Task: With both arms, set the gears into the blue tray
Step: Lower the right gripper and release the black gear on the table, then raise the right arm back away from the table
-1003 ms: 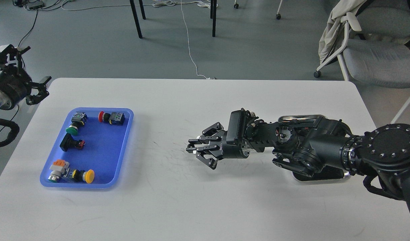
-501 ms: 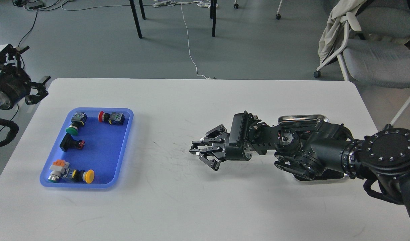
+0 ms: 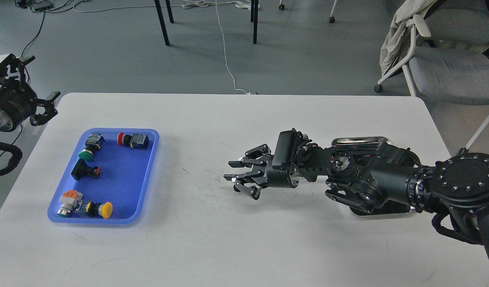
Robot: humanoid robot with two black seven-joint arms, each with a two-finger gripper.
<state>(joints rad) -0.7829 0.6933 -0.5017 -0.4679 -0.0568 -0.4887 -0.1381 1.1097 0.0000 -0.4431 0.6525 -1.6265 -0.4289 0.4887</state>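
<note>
Head view: right gripper (image 3: 238, 176) hovering mid-desk, fingers narrow, gear between them impossible to tell. Blue tray (image 3: 146, 175) lying far left, holding only switches (image 3: 133, 140). Left gripper (image 3: 27, 91) waiting off-desk, fingers wide. Next: lifting right gripper away.

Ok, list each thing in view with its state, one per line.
Blue tray: flat on the table, holding push-button switches; no gears visible.
Push-button switches: lying on their sides in the tray.
Steel tray: mostly hidden under the right arm.
Right claw: open over bare table, holding nothing visible.
Left claw: open, off the table's left edge.
</note>
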